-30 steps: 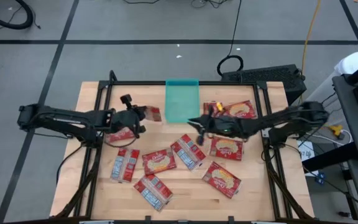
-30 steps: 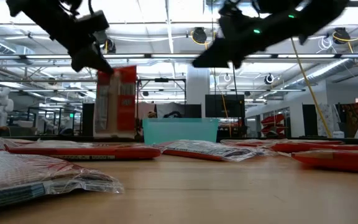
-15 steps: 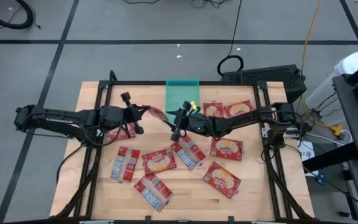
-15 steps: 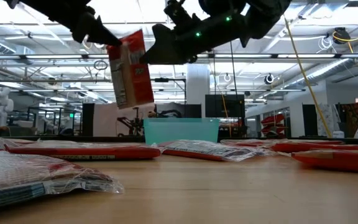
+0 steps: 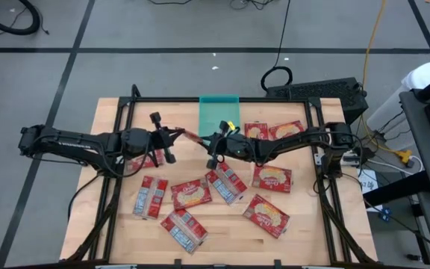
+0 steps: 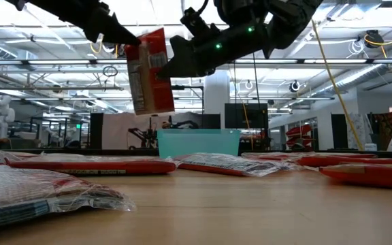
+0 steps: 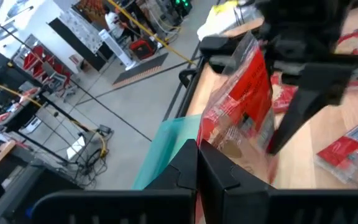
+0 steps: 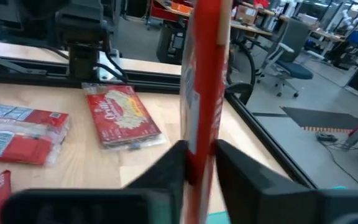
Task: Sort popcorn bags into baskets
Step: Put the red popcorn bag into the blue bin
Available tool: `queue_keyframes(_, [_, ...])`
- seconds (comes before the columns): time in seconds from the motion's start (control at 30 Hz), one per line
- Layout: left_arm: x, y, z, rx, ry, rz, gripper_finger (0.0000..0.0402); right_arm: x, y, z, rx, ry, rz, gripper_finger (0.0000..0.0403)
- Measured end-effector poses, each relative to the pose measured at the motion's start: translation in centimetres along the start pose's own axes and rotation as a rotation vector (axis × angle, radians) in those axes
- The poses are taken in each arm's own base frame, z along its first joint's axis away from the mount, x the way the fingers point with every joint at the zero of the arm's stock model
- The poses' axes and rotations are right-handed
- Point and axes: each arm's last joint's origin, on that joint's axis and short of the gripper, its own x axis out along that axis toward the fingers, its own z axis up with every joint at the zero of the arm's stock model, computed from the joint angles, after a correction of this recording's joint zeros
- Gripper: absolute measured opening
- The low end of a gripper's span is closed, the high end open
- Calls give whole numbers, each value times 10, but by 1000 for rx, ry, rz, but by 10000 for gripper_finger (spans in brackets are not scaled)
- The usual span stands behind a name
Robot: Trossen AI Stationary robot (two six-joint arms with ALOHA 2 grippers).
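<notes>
One popcorn bag (image 5: 192, 137) hung in the air, pinched by both the left gripper (image 5: 172, 134) and the right gripper (image 5: 210, 144). The teal basket (image 5: 219, 118) just beside them looked empty.

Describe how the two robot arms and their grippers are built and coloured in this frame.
Both arms are slim, dark, jointed links. The left gripper and right gripper end in two flat, dark fingers. Green status lights glow on the right arm, and a yellow patch shows near its wrist in the high view.

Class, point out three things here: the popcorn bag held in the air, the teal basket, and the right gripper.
Held bag (image 6: 150, 71), low view, middle of its face.
Basket (image 5: 219, 112), high view, bare floor.
Right gripper (image 6: 162, 70), low view, between fingertips at the bag.
</notes>
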Motion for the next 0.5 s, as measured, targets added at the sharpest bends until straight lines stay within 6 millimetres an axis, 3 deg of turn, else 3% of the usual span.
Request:
queue_keyframes(0.13, [0,0,0,-18,-2,-8,9,1,-4,-1,-6,7,5,11])
queue_keyframes(0.33, [0,0,0,-53,1,-8,11,-4,-7,3,-68,34,8,25])
queue_keyframes(0.5, [1,2,0,-102,3,19,56,-17,-15,10,-127,113,-24,7])
